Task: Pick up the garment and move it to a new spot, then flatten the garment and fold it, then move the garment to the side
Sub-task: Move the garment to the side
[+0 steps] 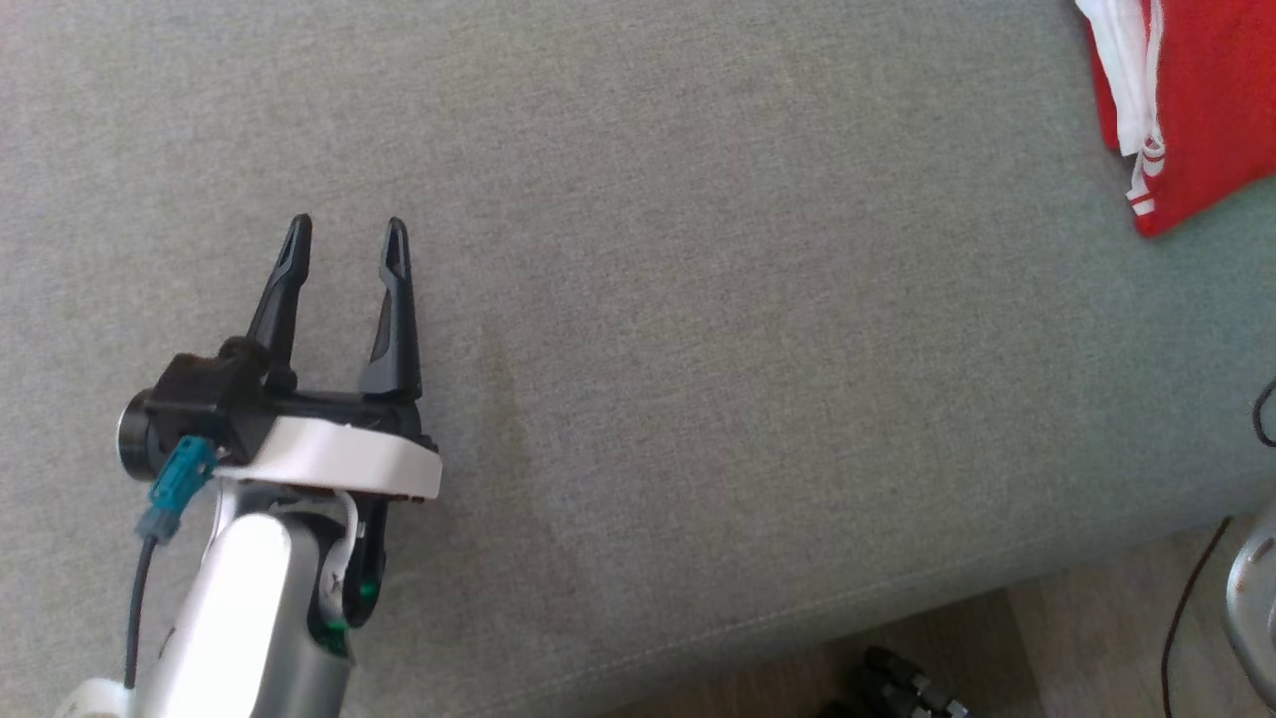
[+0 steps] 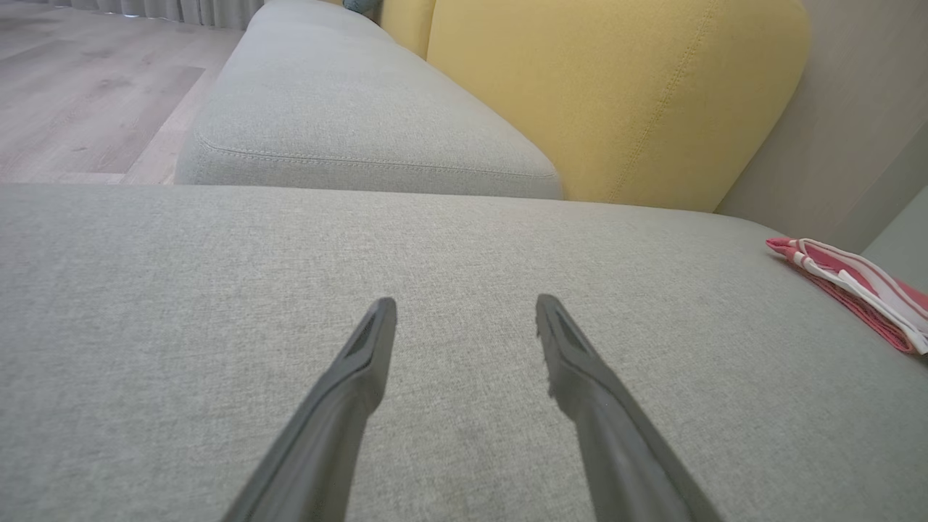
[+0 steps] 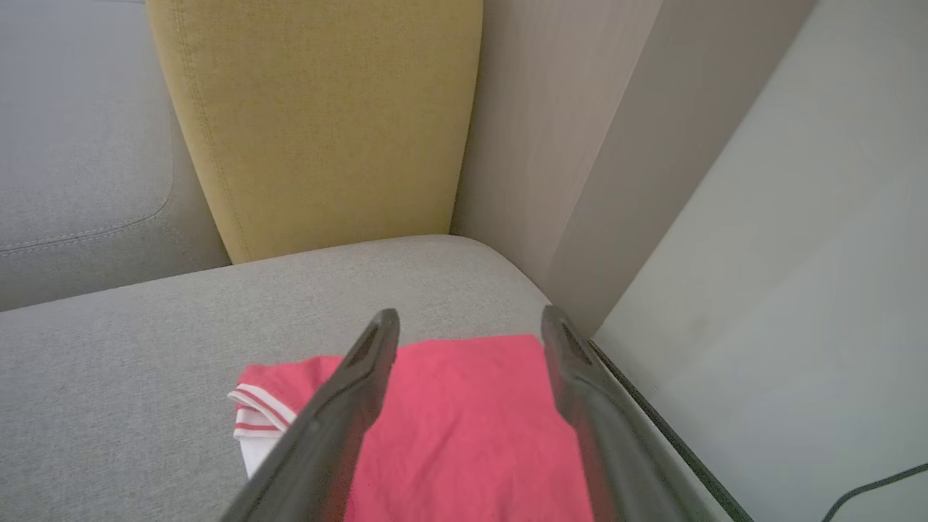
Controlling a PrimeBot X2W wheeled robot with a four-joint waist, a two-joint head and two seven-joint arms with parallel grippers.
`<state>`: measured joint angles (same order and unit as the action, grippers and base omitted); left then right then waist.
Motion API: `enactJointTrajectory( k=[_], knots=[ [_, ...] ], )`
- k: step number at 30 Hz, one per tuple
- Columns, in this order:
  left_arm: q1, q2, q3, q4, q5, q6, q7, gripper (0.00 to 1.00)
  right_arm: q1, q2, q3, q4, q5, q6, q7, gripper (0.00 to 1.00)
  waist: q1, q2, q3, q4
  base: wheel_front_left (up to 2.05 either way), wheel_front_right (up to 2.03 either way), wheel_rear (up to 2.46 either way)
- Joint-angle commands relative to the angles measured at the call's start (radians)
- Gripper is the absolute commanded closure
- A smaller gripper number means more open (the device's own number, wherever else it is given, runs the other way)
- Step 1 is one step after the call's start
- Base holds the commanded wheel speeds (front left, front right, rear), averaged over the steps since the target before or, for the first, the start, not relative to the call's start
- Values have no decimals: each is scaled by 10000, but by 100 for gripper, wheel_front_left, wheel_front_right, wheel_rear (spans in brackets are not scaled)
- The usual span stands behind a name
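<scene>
Left gripper (image 1: 347, 227): Two long dark fingers stand wide apart at the lower left of the head view, tips pointing up the frame. Nothing is between them, and only bare grey fabric lies beneath.

Left forearm (image 1: 249, 598): Pale and glossy, rising from the bottom edge, with a teal plug (image 1: 179, 484) on its outer side.

Right gripper (image 3: 470, 315): Fingers spread wide in the right wrist view, holding nothing. Red cloth shows in the gap and under both fingers; whether the tips touch it cannot be told.

Garment (image 3: 464, 428): Red with white, red-striped trim, lying flat in layers at the corner of the seat. In the head view it sits in the upper right corner, cut by the frame edge and well apart from the left gripper. In the left wrist view it lies about midway down at the far right.

Seat (image 1: 698, 349): A broad grey woven cushion spanning most of the head view.

Yellow cushion (image 3: 319, 123): Upright behind the seat, top centre of the right wrist view.

Second grey cushion (image 2: 348, 109): Upper left of the left wrist view, just beside the yellow one.

Wall (image 3: 565, 145): Pale panels close against the seat's corner, right side of the right wrist view.

Floor (image 1: 1097, 638): Wood-look boards at the lower right of the head view, crossed by a thin dark cable (image 1: 1186, 598).
</scene>
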<state>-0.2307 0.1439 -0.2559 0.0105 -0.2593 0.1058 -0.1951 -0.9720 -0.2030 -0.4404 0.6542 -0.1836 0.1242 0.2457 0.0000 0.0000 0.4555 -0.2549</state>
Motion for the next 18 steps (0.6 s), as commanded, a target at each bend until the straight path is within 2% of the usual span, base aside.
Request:
enactJointTrajectory(
  k=[1,9,18],
  knots=[
    [-91,81,212,-248,-48,32,-81,0,6,-80,304,-380,167,65,-108,0,0,0,-71,45,0,0,0],
    [-58,-25,256,44,-251,38,-238,0,374,23,998,-527,759,65,-458,0,0,0,-505,271,0,0,0],
    [67,-283,410,632,-540,60,-536,0,1653,314,2461,-1089,2079,65,-1132,0,0,0,-1418,921,0,0,0]
  ],
)
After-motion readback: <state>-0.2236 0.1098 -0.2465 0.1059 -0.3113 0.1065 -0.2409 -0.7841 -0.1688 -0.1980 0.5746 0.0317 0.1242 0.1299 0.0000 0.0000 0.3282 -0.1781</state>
